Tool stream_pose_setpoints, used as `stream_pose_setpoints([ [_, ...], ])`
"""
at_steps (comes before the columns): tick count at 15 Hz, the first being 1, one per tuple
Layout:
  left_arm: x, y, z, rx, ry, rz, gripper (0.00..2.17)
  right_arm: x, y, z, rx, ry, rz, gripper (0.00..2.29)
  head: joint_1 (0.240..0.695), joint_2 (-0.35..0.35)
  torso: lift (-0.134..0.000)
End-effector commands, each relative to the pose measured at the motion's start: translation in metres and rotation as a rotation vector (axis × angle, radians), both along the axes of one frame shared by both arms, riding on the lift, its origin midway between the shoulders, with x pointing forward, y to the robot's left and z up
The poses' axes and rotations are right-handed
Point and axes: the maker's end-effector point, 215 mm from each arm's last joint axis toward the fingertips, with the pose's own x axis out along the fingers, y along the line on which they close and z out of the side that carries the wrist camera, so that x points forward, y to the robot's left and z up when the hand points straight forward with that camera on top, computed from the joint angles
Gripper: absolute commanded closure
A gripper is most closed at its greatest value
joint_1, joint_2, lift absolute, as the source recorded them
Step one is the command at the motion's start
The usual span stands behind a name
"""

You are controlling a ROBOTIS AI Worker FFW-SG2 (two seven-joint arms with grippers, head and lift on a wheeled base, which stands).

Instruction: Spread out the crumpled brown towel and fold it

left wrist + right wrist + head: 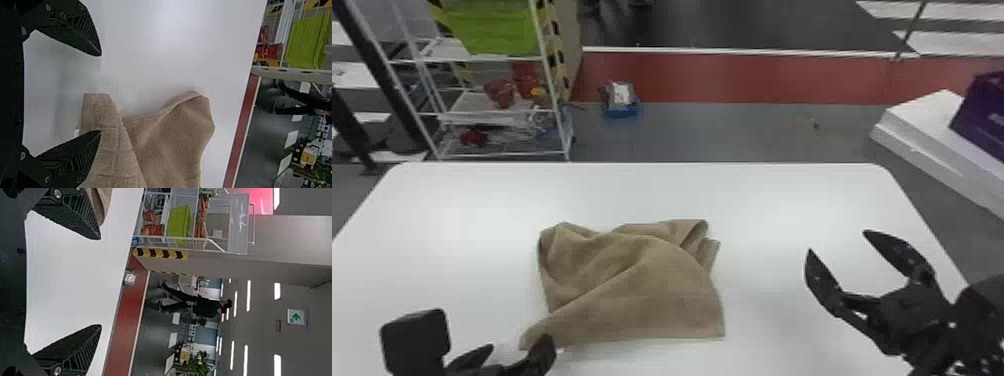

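While the left claw (521, 344) and right claw (838, 241) are gaping open, the towel (652, 295) is lying rumpled between them, its near left corner (532, 334) probably needing a shallow pinch and low, slow pull.

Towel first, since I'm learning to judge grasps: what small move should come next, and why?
I'd probably lower the left gripper slightly over the near left corner of the towel, jaws apart. The towel lies wrinkled on the table, and the left wrist view shows that corner reaching between the open jaws, though I cannot tell whether they touch it.
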Motion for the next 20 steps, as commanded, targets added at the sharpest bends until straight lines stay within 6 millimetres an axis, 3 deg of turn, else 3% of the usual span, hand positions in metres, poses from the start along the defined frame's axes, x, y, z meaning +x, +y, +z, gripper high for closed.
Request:
stream_pose_setpoints([
  [1,0.006,0.007,-0.009,0.003,0.010,0.014,0.21,0.001,0.003,0.001,-0.001,-0.004,0.006,0.08,0.695,-0.010,-0.124],
  [2,0.006,0.010,-0.012,0.005,0.013,0.019,0.25,0.003,0.005,0.002,-0.002,-0.007,0.006,0.08,0.695,-0.005,-0.124],
  [4,0.010,0.011,-0.012,0.011,0.008,0.017,0.64,0.007,0.007,0.005,-0.006,-0.015,0.012,0.08,0.695,0.012,-0.124],
  [6,0.011,0.015,-0.010,0.024,0.004,0.025,1.49,0.009,0.007,0.005,-0.003,-0.017,0.009,0.08,0.695,0.019,-0.124],
  [7,0.013,0.017,-0.006,0.033,-0.008,0.035,1.69,0.009,0.006,0.005,-0.003,-0.017,0.008,0.08,0.695,0.023,-0.124],
  [9,0.022,0.022,0.006,0.049,-0.054,0.053,1.75,0.010,0.005,0.002,-0.003,-0.012,0.005,0.08,0.695,0.030,-0.124],
  [10,0.025,0.025,0.010,0.055,-0.071,0.064,1.89,0.011,0.006,0.003,-0.004,-0.014,0.004,0.08,0.695,0.031,-0.124],
  [14,0.033,0.043,0.037,0.084,-0.125,0.093,1.89,0.012,0.016,0.001,0.003,0.009,0.018,0.08,0.695,0.049,-0.124],
  [16,0.023,0.044,0.031,0.080,-0.074,0.097,1.54,0.014,0.021,-0.001,-0.003,0.017,0.025,0.08,0.695,0.069,-0.124],
  [18,0.022,0.039,0.027,0.044,-0.062,0.094,0.68,0.016,0.023,-0.002,-0.007,0.022,0.029,0.08,0.695,0.087,-0.124],
  [20,0.022,0.038,0.024,0.041,-0.059,0.089,0.68,0.017,0.026,-0.004,-0.007,0.034,0.031,0.08,0.695,0.087,-0.124],
])
